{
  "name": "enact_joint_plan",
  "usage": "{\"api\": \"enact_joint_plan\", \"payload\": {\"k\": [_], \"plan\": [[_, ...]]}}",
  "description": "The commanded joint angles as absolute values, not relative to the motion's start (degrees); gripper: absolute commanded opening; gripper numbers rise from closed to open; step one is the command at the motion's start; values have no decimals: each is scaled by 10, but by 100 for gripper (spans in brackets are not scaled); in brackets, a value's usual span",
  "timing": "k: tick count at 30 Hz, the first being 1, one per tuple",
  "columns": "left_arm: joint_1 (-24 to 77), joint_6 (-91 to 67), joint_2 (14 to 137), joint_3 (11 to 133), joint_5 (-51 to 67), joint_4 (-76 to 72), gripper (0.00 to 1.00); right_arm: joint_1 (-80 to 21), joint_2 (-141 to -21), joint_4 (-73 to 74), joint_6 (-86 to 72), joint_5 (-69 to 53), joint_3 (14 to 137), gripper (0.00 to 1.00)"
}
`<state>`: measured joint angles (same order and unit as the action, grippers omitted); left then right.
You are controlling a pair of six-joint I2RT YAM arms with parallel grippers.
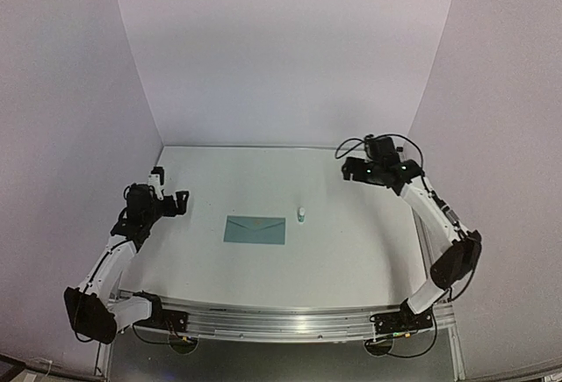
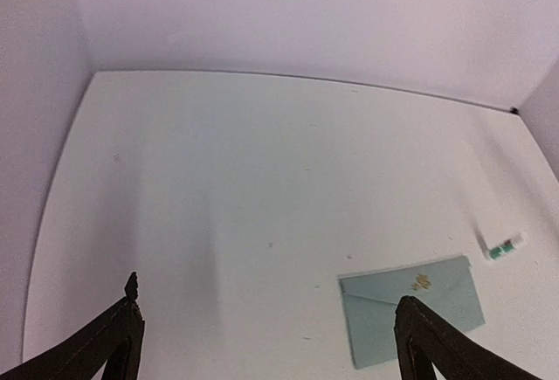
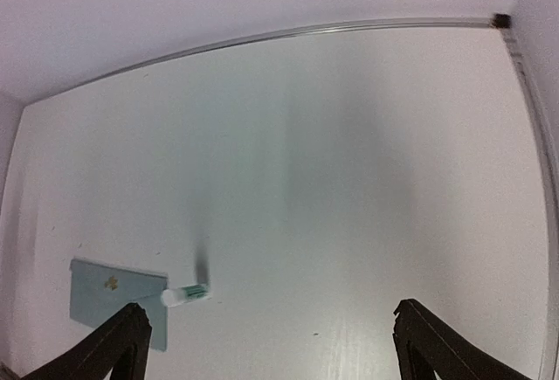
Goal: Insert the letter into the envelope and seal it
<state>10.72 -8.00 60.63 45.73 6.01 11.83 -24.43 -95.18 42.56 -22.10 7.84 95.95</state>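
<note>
Top external view shows the envelope [image 1: 255, 229] lying flat on the white table [image 1: 351, 259], to the right of and below the raised left pincer [image 1: 171, 187] and well to the left of the right pincer [image 1: 353, 169]. Both pincers hang in the air with fingers spread apart and nothing between them.

The letter appears in no view. The envelope's flap looks folded down, so I judge the sheet is already inside. Whether the flap is glued cannot be told from here, so at most a press along the flap seems left.

A small white-and-green tube [image 1: 301, 215], perhaps a glue stick, lies just beside the envelope's corner, on the side toward the right pincer.

The table is smooth and matte with a few faint specks, and plain pale walls [image 1: 281, 48] enclose it on three sides.
</note>
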Motion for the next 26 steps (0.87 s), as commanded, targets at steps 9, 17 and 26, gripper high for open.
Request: {"api": "enact_joint_plan", "payload": {"k": [9,17,26], "plan": [[-66,-146,555,321,-6,46,100,-126,-561,140,-208,146,415,98],[-80,-114,518,294,-3,89,100,-125,-361,33,-204,171,187,98],[-86,-101,509,274,28,87,100,-126,-332,19,-181,153,170,98]]}}
